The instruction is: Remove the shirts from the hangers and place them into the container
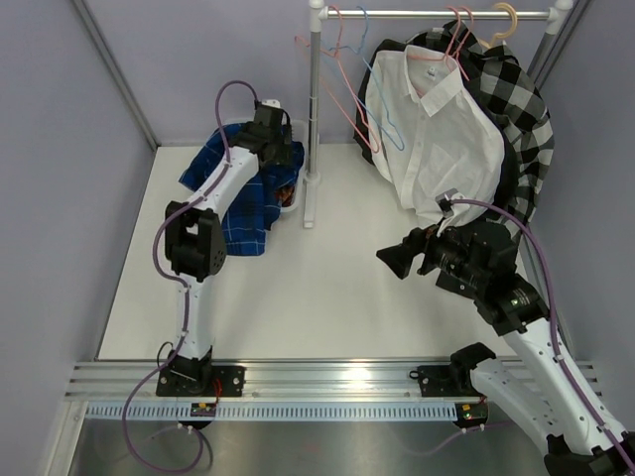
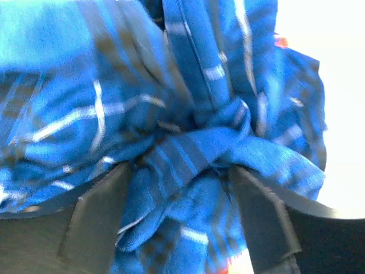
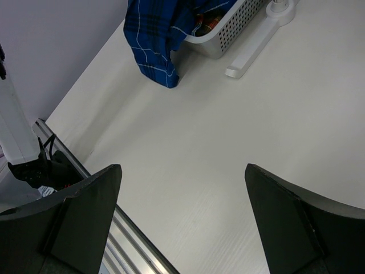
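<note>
The royal blue shirt (image 1: 243, 198) with thin white lines lies heaped over the white container (image 3: 231, 28) at the back left and hangs over its near side onto the table. My left gripper (image 1: 273, 149) is down on this heap. In the left wrist view its jaws (image 2: 179, 171) stand wide apart with bunched blue fabric (image 2: 188, 148) loose between them. A bit of red-orange plaid shirt (image 3: 205, 23) shows inside the container. A white shirt (image 1: 437, 129) hangs on a pink hanger (image 1: 451, 40), with a black-and-white checked shirt (image 1: 521, 109) behind it. My right gripper (image 1: 392, 260) hovers open and empty over the table (image 3: 182, 168).
The rack's upright pole (image 1: 315, 109) and its white foot (image 1: 310, 203) stand just right of the container. Bare pink (image 1: 342, 94) and light blue (image 1: 382, 114) hangers dangle from the bar. A metal rail (image 1: 327, 382) runs along the near edge.
</note>
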